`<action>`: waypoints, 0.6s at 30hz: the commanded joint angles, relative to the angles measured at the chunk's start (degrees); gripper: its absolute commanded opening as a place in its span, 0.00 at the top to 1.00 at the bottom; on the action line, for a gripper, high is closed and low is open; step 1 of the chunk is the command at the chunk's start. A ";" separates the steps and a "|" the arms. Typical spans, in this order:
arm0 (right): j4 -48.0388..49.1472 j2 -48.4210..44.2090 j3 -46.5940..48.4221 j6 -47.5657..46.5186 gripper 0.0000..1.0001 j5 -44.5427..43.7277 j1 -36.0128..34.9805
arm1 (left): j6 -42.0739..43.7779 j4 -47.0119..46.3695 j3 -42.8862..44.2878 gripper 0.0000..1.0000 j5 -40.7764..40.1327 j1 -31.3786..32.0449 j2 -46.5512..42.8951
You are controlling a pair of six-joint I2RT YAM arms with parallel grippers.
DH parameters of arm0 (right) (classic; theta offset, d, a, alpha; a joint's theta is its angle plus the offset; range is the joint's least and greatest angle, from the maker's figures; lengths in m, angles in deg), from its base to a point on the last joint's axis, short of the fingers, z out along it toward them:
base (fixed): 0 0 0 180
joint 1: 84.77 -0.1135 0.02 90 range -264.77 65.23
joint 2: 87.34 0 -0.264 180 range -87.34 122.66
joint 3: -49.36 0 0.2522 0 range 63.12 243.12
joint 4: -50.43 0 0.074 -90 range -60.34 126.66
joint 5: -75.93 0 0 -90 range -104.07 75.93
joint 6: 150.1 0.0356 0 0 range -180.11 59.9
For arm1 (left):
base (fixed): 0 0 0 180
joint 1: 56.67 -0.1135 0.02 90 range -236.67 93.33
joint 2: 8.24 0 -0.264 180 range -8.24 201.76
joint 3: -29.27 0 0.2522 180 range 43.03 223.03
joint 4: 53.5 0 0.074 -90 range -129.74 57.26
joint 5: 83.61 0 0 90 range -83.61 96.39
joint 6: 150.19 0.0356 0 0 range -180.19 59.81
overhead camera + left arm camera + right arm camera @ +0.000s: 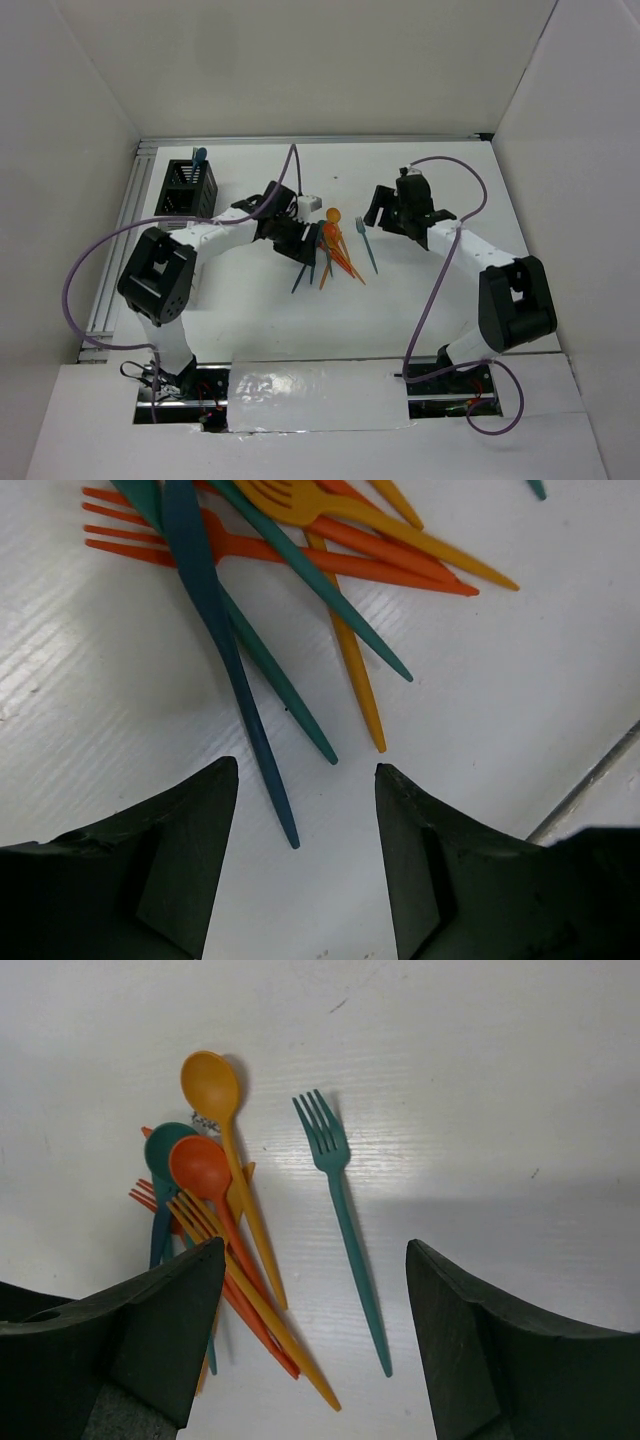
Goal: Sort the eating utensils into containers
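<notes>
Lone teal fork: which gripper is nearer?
Right. The right gripper hangs open right by the lone teal fork; the left gripper hangs over the utensil pile, farther off.

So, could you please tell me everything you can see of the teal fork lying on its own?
The teal fork looks like thin, smooth plastic, with short tines on a small head and a slim handle tapering to a point. It lies flat on the white table, tines pointing away from the arm bases. It sits apart from the pile of utensils, touching none of them. Only the table touches it. The right gripper is open above it, without contact.
</notes>
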 commanded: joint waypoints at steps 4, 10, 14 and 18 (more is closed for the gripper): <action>0.62 -2.70 -1.72 0.02 0.20 0.71 1.57 | -2.07 -1.43 2.03 0.33 -2.87 1.29 2.98; 1.15 -2.70 -2.86 0.11 0.20 1.24 2.01 | -2.68 -2.83 1.59 0.39 -5.60 1.29 4.66; 1.15 -2.34 -2.86 0.20 0.20 1.77 2.10 | -2.25 -3.36 1.77 0.42 -6.75 1.38 5.80; 1.15 -2.26 -2.86 0.29 0.20 1.77 2.19 | -2.15 -3.80 2.38 0.46 -8.33 1.46 6.86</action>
